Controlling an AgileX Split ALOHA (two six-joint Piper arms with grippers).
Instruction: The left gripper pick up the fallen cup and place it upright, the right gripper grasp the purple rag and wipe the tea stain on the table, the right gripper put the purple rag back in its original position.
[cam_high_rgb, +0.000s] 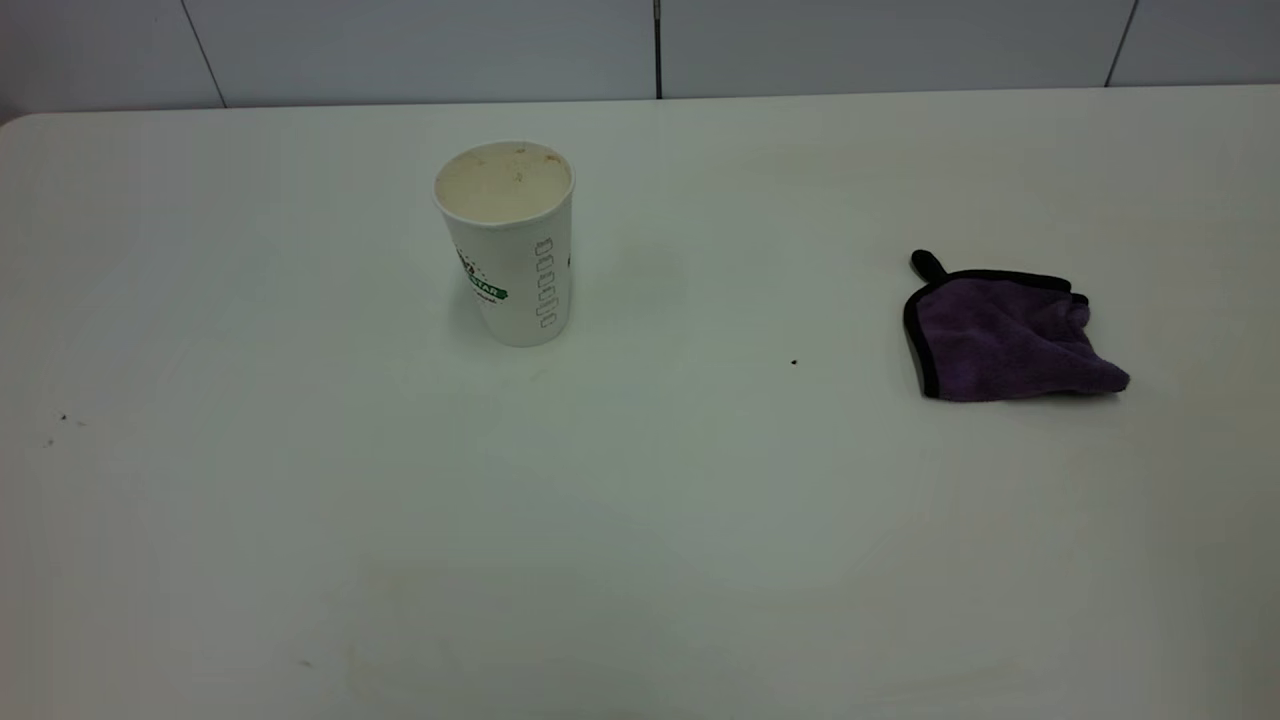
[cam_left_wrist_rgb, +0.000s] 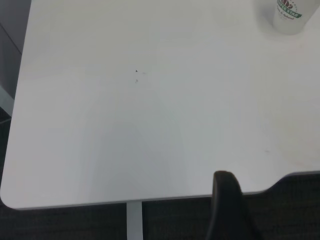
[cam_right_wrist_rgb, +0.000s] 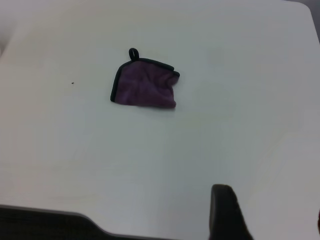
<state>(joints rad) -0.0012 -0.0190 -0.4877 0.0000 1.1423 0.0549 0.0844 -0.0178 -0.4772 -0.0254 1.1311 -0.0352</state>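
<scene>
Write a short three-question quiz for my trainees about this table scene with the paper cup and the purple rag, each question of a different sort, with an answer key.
1. True or false: the tall white paper cup with the green band lies on its side.
2. Multiple choice: the crumpled purple cloth rag with black edging is
A) inside the cup
B) flat on the plain white tabletop, apart from the cup
C) held in a gripper
3. Fill in: in the exterior view, a tiny black speck lies between the cup and the ____.

Key: 1 false, it stands upright with its mouth up. 2 B. 3 rag.
</scene>
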